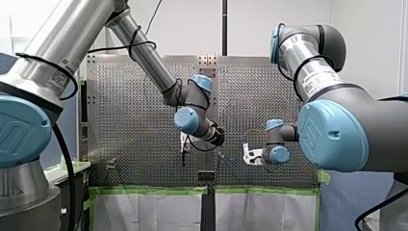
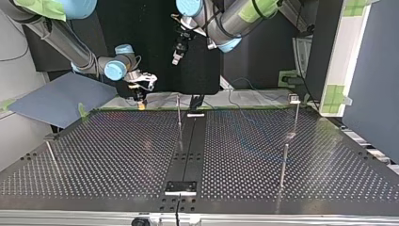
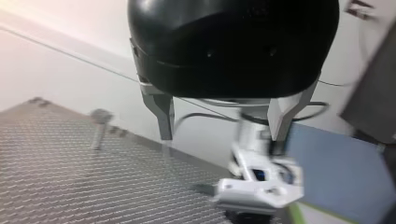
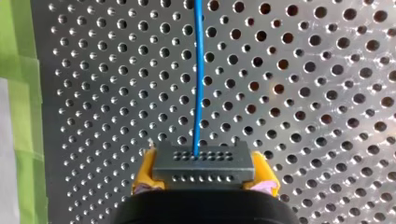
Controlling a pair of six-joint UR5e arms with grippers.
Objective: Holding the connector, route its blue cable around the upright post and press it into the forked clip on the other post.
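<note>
Connector [image 4: 204,163] pinched in your right gripper [image 4: 205,176]; cable [image 4: 199,70] runs ahead, 12 o'clock; your left gripper [image 3: 222,126] spread, empty.

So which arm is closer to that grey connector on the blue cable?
Right. My right gripper holds the connector between its yellow-padded fingers; my left gripper hangs open, higher up and off to one side, not touching it.

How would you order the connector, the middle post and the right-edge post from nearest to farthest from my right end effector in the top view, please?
1. connector, held in my right end effector.
2. middle post, toward the view's centre.
3. right-edge post, far right.
</note>
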